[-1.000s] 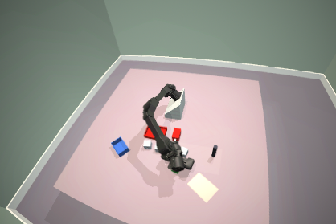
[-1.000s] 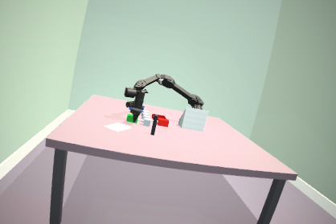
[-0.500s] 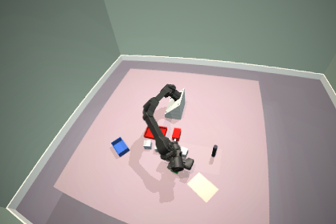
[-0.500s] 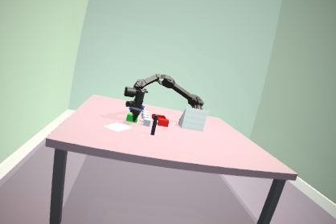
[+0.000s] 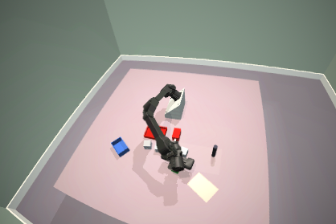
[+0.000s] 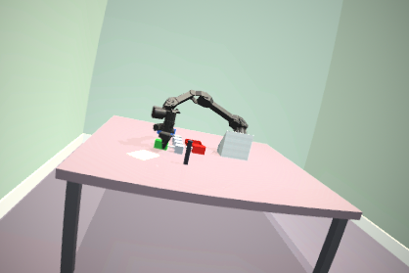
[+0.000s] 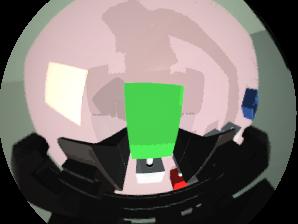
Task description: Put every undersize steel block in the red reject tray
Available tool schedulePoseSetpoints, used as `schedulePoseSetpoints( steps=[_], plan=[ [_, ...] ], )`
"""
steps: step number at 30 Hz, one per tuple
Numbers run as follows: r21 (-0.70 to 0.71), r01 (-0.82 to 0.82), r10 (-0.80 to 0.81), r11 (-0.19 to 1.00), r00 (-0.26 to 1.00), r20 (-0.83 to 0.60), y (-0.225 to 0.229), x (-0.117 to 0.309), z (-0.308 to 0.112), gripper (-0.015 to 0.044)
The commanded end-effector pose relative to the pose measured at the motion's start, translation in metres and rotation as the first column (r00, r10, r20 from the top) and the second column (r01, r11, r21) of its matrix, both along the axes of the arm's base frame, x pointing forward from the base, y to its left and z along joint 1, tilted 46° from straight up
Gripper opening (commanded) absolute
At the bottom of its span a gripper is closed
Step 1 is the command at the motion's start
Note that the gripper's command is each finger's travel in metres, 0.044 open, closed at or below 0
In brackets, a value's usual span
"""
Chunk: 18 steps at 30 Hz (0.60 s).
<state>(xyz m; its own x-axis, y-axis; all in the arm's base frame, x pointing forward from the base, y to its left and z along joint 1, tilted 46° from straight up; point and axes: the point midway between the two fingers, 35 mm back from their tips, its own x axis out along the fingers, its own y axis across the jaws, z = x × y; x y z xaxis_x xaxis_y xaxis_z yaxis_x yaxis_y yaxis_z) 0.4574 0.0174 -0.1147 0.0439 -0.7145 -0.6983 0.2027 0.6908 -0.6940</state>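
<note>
"Looking at your wrist view, what's the gripper (image 5: 176, 169) (image 6: 165, 146) (image 7: 149, 125) actually doing, and where's the gauge?"

"You're clamped on the green GO gauge (image 5: 175, 172) (image 6: 158, 145) (image 7: 153, 117), one finger each side of its block-shaped body. It's out in front of the row of steel blocks (image 5: 147, 144) (image 6: 179, 149) (image 7: 150, 176), on the side away from the arm's base."

"How's it gonna handle?"

"My guess: stiff, fairly light, not fragile, but smooth enough to twist if you shove it crooked. Stay square on the flat sides and keep the pale pin clear. If it binds, ease off, or you could push the block along. For an undersize block, grab opposite flat sides too; I'd expect those to feel heavier and slick."

"Is the pin in a hole?"

"Can't tell. Your wrist view shows a pale nub between gauge and block, but not its depth. Your top view has the gauge mostly buried under the arm, though it does give you the red reject tray (image 5: 153, 138) beside the row and the black upright cylinder (image 5: 215, 151) (image 6: 188, 153), which your wrist view doesn't show. Exterior gives you the side-on look: gauge low, near the table (image 6: 210, 181), the gripper's fingers pointing down."
</note>
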Motion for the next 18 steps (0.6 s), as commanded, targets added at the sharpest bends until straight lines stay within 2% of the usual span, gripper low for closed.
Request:
schedulePoseSetpoints(
  steps=[1,18],
  plan=[
    [-0.002,-0.007,0.007,1.0,1.0,0.005,0.002,0.0013,0.0028,0.0],
    [-0.002,-0.007,0.007,1.0,1.0,0.005,0.0024,0.0028,0.0028,0.0]
  ],
)
